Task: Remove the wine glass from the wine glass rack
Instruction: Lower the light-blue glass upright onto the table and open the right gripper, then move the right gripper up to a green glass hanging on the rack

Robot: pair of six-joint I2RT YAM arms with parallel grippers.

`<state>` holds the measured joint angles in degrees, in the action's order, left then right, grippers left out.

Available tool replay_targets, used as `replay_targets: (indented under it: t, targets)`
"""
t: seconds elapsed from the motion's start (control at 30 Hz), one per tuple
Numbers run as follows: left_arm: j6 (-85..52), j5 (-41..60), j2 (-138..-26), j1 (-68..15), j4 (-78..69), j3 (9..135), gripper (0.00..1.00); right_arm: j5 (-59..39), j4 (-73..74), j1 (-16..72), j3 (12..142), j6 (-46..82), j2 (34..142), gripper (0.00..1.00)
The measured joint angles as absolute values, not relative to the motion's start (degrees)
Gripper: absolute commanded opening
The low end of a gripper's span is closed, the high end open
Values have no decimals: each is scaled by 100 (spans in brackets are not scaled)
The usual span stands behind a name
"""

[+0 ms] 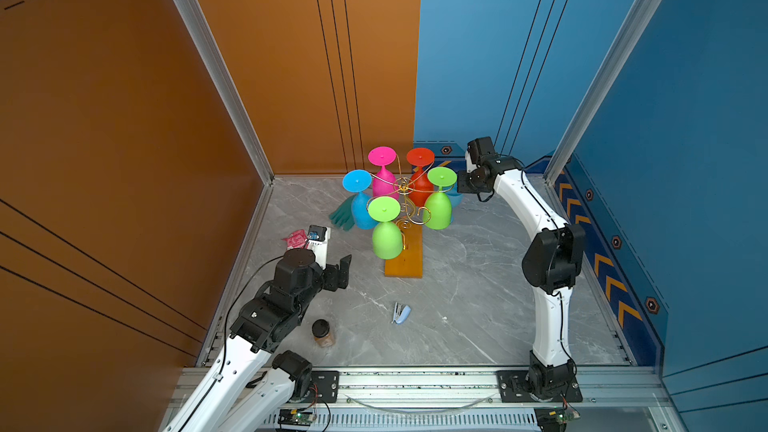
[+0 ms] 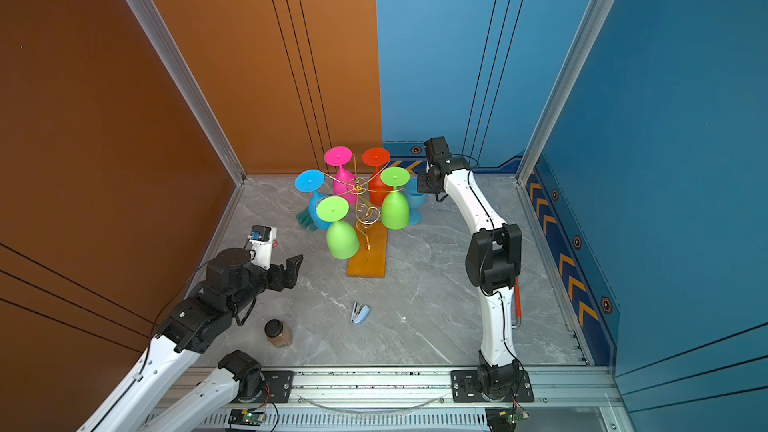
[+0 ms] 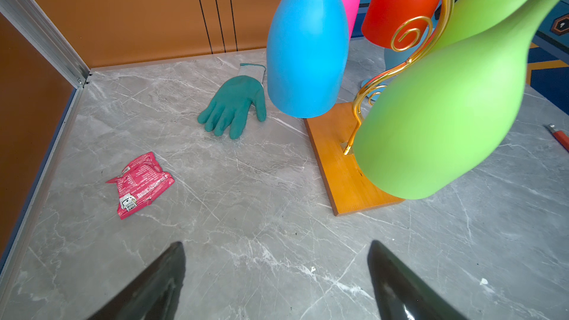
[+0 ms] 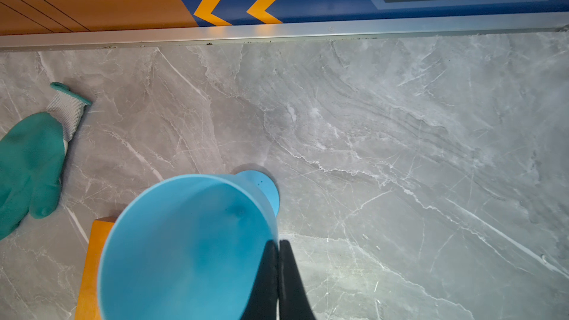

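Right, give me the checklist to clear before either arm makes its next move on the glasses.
1. Jaws of the left gripper open, nothing between them: ok.
2. Hold of the right gripper shut on the rim of the light-blue glass: ok.
3. That light-blue glass off the wine glass rack, mouth up beside it: ok.
4. Its foot resting on the table: cannot tell.
5. Wooden base of the rack lying flat on the table: ok.
6. Nothing between the left gripper and the near green glass: ok.
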<state>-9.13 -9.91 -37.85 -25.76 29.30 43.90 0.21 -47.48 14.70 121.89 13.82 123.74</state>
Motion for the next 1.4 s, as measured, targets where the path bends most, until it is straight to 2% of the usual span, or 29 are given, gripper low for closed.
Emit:
replay_targets:
  t: [0.4,0.73,1.0,1.4]
  targets:
    - [-954,-976,-3769,-2576,2873,4386,94,25,-4748,1540,12189,1398,12409,3]
    - [-954,-974,-3752,-2574,2803,4366,95,38,-4735,1570,12189,1400,12433,14]
    - [-980,-930,-3754,-2545,2801,4348,95,73,-4742,1608,12189,1406,12431,39]
    - [-1059,-867,-3756,-2543,2742,4305,95,180,-4755,1608,12189,1341,12149,68]
